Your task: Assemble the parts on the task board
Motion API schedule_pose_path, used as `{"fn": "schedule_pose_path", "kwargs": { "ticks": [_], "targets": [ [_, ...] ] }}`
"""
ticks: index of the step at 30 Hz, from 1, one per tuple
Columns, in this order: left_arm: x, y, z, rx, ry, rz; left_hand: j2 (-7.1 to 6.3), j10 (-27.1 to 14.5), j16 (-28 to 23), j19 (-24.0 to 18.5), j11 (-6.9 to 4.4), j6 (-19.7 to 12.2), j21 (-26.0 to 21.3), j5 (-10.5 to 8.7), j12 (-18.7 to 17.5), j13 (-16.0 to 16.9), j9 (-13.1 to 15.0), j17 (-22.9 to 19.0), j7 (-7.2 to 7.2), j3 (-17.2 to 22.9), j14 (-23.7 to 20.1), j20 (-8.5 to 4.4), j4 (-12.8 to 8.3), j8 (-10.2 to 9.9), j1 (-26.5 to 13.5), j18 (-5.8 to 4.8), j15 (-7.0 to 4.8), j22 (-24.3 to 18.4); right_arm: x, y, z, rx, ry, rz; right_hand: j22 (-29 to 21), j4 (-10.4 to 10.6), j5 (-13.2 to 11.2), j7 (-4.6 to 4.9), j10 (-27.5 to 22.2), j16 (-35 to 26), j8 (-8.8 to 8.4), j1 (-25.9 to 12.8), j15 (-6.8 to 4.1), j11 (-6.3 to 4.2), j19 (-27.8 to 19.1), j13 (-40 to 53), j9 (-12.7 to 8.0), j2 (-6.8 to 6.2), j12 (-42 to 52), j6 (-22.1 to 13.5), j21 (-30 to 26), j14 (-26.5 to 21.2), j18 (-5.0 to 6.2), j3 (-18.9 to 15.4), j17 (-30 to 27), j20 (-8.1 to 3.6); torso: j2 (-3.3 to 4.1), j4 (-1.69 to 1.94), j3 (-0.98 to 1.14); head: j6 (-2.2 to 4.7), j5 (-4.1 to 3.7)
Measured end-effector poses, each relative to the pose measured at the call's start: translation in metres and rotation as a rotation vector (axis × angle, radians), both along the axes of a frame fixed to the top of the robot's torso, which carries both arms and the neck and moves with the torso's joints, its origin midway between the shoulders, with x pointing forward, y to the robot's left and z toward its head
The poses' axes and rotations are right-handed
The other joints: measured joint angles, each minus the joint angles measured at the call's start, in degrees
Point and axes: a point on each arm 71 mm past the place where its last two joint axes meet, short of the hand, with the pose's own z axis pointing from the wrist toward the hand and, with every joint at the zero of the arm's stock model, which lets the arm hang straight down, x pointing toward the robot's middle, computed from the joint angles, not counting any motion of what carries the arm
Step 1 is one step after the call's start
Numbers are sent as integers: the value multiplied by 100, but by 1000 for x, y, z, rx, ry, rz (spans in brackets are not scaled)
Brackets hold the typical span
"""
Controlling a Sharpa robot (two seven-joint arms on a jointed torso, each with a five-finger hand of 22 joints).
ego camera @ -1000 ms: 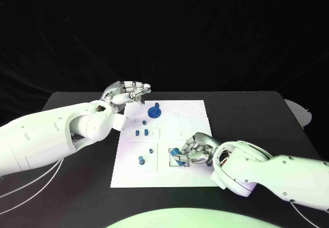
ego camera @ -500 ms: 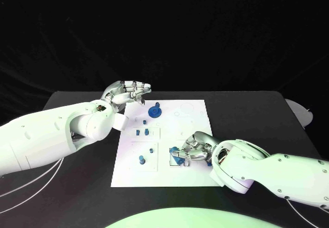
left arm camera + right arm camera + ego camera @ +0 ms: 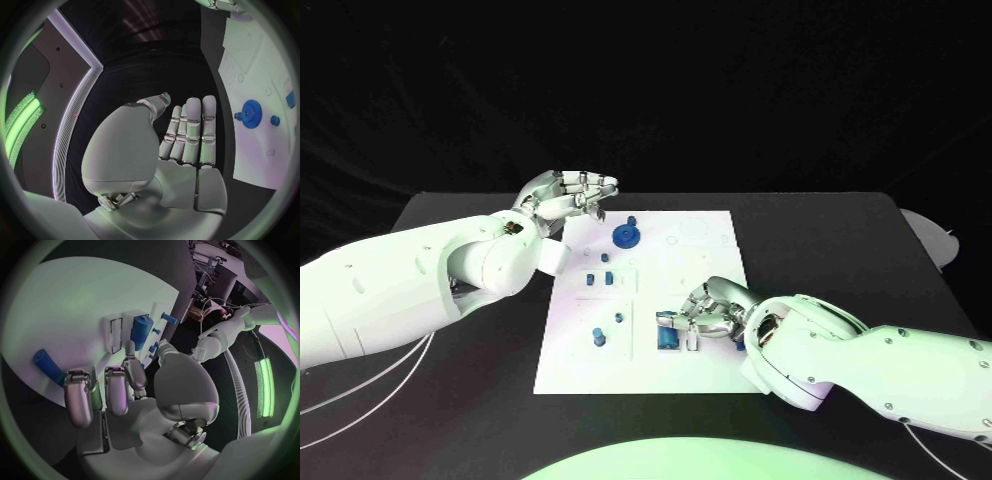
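Assembly partway: task board (image 3: 708,372) is carrying a blue gear (image 3: 626,236) and small pegs seated, right hand (image 3: 708,312) is working a fingertip against a blue cylinder (image 3: 141,329) at a near-edge slot, left hand (image 3: 568,194) is hovering empty, fingers straight and together.

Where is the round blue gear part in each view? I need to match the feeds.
Head view: the round blue gear part stands on the white task board's far end, near the left hand.
Left wrist view: gear beyond the fingertips, on the board.
Right wrist view: I cannot make it out.
Shared landmark: the board.
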Motion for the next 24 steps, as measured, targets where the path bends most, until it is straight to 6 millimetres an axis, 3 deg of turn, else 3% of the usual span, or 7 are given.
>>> {"fn": "schedule_pose_path", "kwargs": {
  "ticks": [3, 5, 7, 10, 16, 24],
  "targets": [
    [0, 0, 0, 0, 0, 0, 0, 0, 0, 0, 0, 0, 0, 0, 0, 0, 0, 0, 0, 0, 0, 0, 0, 0, 0, 0, 0, 0, -1, -1, 1, 0, -11, 3, 0, -14, 0, 0, 0, 0, 0, 0, 0, 0, 0, 0, 0, 0, 0, 0, 0, 0, 0, -36, 0, 0, 0, 1, 1, 3, 5],
    [0, 0, 0, 0, 0, 0, 0, 0, 0, 0, 0, 0, 0, 0, 0, 0, 0, 0, 0, 0, 0, 0, 0, 0, 0, 0, 0, 0, -2, -2, 2, 0, -18, 4, 0, -17, 141, 0, 0, 0, 38, 96, 0, 0, 0, 10, 0, 96, 0, 0, 0, 0, 0, -80, 0, 0, 0, 2, 3, 4, 5],
    [0, 0, 0, 1, 1, 0, 0, -14, 0, 0, 14, 0, 0, 0, 0, -4, 0, -5, 0, 0, 0, 0, 0, 22, 0, 0, 0, 0, -3, -3, 3, 1, -25, 7, -1, -19, 326, 0, 0, 0, 43, 356, 0, 0, 0, 34, 0, 178, 0, 0, 0, 0, 0, -78, 1, 0, 0, 2, 3, 5, 6],
    [0, 0, 0, 1, 1, 0, 0, -22, 0, 0, 22, 0, 0, 0, 0, -5, 0, -5, 0, 0, 0, 0, 0, 28, 0, 0, 0, 0, -4, -5, 4, 1, -33, 12, -1, -59, 469, -20, 0, 0, 108, 778, 0, 0, 1, 72, 0, 200, 0, -20, 0, 0, 0, -38, 5, -43, -1, 2, 3, 5, 7],
    [0, 1, 0, 2, 1, 1, 0, -21, 0, 0, 22, 0, 0, 0, 0, -5, 0, -5, 0, 0, 0, 0, 0, 28, 0, 0, 0, 0, -8, -6, 7, 2, -42, 42, -1, -208, 274, -98, 93, 22, 177, 1456, -52, -93, -6, 161, 7, 178, 208, 58, 33, 10, 0, 111, 4, -72, -1, -1, 2, -6, 24],
    [0, 1, 0, 3, 1, 0, 0, -21, 0, 0, 21, 0, 0, 0, 0, -5, 0, -5, 0, 0, 0, 0, 0, 27, 0, 0, 0, 0, -13, -7, 6, -17, -43, 94, -2, -207, 267, -140, 166, 22, 243, 1738, -73, -123, 0, 171, 20, 90, 305, 100, 56, -11, 0, 176, 4, -84, -4, -3, 1, -19, 32]
  ]
}}
